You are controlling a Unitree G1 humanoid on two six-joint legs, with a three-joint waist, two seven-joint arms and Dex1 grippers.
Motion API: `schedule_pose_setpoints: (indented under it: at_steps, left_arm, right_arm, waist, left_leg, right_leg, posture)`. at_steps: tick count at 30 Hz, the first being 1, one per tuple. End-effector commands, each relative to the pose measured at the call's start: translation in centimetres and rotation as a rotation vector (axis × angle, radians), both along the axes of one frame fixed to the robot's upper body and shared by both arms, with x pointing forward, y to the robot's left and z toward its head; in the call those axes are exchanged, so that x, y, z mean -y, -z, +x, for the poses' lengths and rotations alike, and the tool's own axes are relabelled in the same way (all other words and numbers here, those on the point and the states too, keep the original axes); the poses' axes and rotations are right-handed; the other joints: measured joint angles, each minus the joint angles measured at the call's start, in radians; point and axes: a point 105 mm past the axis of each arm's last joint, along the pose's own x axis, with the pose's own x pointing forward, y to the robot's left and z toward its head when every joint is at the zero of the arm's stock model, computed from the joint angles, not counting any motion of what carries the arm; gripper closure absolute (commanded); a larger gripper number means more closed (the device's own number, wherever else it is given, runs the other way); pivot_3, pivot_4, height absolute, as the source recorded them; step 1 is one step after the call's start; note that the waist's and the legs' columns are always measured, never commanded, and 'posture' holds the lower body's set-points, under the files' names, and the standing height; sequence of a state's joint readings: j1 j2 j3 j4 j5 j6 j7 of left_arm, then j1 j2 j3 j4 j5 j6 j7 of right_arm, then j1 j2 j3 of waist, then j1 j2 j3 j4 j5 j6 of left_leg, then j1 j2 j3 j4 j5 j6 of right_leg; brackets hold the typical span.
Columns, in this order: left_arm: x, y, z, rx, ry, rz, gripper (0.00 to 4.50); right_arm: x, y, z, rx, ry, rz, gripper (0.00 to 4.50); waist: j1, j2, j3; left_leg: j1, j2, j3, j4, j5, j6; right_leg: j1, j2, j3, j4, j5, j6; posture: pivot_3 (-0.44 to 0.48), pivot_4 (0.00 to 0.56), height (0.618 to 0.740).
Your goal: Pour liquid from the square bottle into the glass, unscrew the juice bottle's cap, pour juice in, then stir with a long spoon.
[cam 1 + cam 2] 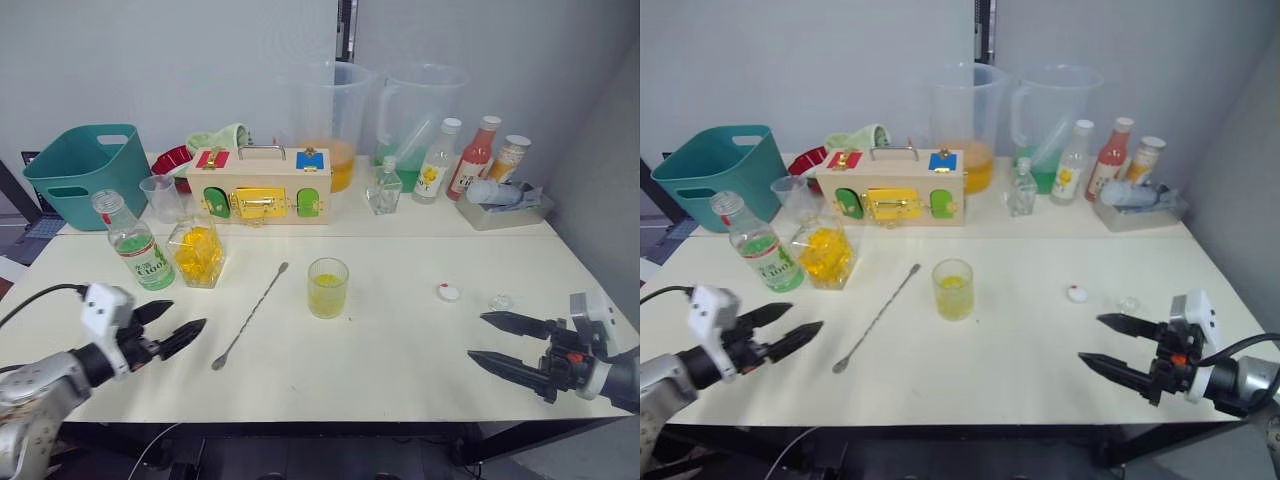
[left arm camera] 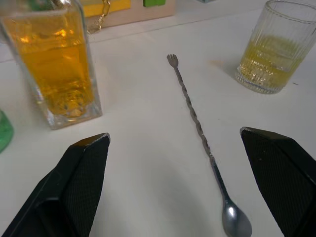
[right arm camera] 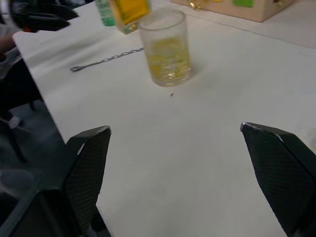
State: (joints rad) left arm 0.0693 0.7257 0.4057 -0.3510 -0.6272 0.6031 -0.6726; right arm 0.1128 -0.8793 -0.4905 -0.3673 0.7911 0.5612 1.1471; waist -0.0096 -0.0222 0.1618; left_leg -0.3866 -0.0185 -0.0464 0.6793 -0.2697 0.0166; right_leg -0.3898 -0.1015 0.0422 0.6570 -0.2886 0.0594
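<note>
The left gripper (image 1: 170, 325) hangs wide open over the near left of the table (image 1: 400, 370), holding nothing. The long spoon (image 1: 250, 315) lies flat just to its right, its bowl at the near end. The right gripper (image 1: 500, 340) is wide open too, at the near right. The glass (image 1: 327, 288) stands in the middle with some yellow liquid (image 1: 326, 296). The square bottle (image 1: 196, 252) and the juice bottle (image 1: 130, 241) stand side by side at the left. The cap (image 1: 448, 292) lies on the table, right of the glass.

Square bottle (image 2: 52, 64) neck beyond frame edge
</note>
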Motion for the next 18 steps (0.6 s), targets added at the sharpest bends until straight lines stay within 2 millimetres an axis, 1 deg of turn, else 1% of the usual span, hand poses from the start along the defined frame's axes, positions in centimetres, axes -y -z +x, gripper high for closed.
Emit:
schedule_pose_setpoints:
  at_steps: [1, 2, 6, 12, 16, 18]
  left_arm:
    - [2.4, 0.8, 0.7, -0.017, -0.064, 0.043, 0.02]
    - [3.3, 1.0, 1.0, -0.025, -0.064, 0.040, 0.02]
    - [5.6, 1.8, 1.8, -0.050, -0.085, 0.041, 0.02]
    - [7.1, 3.3, 3.5, -0.085, -0.185, 0.094, 0.02]
    - [8.0, 5.4, 3.7, -0.161, -0.197, 0.127, 0.02]
    - [8.4, 6.2, 3.7, -0.190, -0.185, 0.127, 0.57]
  right_arm:
    - [-1.6, -2.0, -0.4, 0.064, -0.065, 0.003, 0.00]
    - [-1.9, -2.2, -0.4, 0.072, -0.074, -0.002, 0.00]
    - [-2.5, -2.5, -0.5, 0.081, -0.090, -0.021, 0.00]
    - [-3.0, -3.1, -0.3, 0.100, -0.081, -0.039, 0.00]
    - [-3.4, -3.3, -0.3, 0.095, -0.080, -0.048, 0.00]
    - [-3.5, -3.5, -0.3, 0.099, -0.077, -0.052, 0.00]
  waist:
    - [0.001, 0.000, 0.000]
    - [0.002, 0.000, 0.000]
    - [0.010, 0.000, 0.000]
    - [0.021, 0.000, 0.000]
    - [0.021, 0.000, 0.000]
    - [0.021, 0.000, 0.000]
  left_leg:
    - [0.000, 0.000, 0.000, 0.000, 0.000, 0.000]
    - [0.000, 0.000, 0.000, 0.000, 0.000, 0.000]
    - [-0.001, -0.001, 0.000, 0.000, 0.000, 0.000]
    - [-0.001, -0.002, 0.000, 0.001, 0.000, 0.000]
    - [-0.001, -0.002, 0.001, 0.001, 0.000, 0.000]
    - [-0.001, -0.002, 0.000, 0.001, 0.000, 0.000]
  right_leg:
    - [0.000, 0.000, 0.000, 0.000, 0.000, 0.000]
    - [0.000, 0.000, 0.000, 0.000, 0.000, 0.000]
    - [0.000, 0.000, 0.000, 0.000, 0.000, 0.000]
    - [0.000, 0.000, 0.000, 0.000, 0.000, 0.000]
    - [0.000, 0.000, 0.000, 0.000, 0.000, 0.000]
    - [0.000, 0.000, 0.000, 0.000, 0.000, 0.000]
  posture:
    - [0.000, 0.150, 0.740]
    - [0.000, 0.150, 0.740]
    - [0.000, 0.150, 0.740]
    - [0.000, 0.150, 0.740]
    - [0.000, 0.150, 0.740]
    - [0.000, 0.150, 0.740]
